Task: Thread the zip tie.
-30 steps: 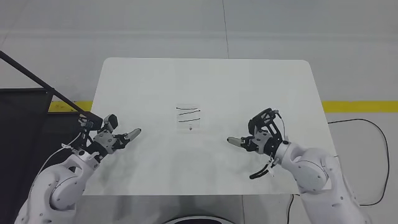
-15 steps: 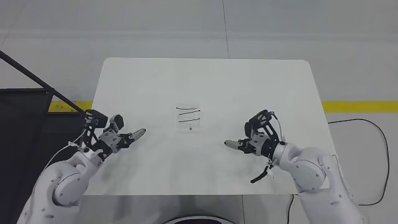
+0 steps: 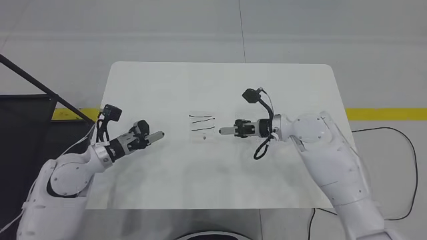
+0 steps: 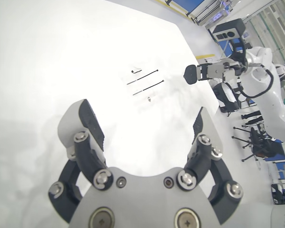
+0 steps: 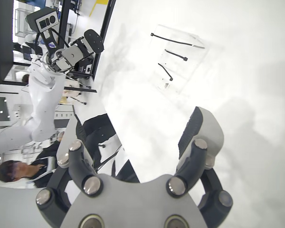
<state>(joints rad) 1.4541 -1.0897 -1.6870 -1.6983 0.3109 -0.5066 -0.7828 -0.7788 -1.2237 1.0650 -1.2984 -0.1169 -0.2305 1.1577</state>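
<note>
Thin black zip ties (image 3: 202, 117) lie side by side on a small clear sheet (image 3: 202, 126) at the middle of the white table (image 3: 280, 87). My left gripper (image 3: 159, 135) hovers to the left of them, open and holding nothing. In the left wrist view, the gripper (image 4: 146, 124) points at the zip ties (image 4: 147, 88) from some way off. My right gripper (image 3: 223, 130) is just right of the sheet, open and holding nothing. The right wrist view has its gripper (image 5: 137, 138) still some way off from the zip ties (image 5: 177, 55), with the clear sheet (image 5: 194, 72) beneath them.
A small dark scrap (image 3: 204, 137) lies at the sheet's near edge. In the left wrist view the right gripper (image 4: 191, 75) hangs beyond the ties, and in the right wrist view the left gripper (image 5: 92, 41) is at the table's far edge.
Both arms have closed in on the zip ties. The right gripper swung from the front right to just beside the sheet. The left gripper slid a little toward the centre.
</note>
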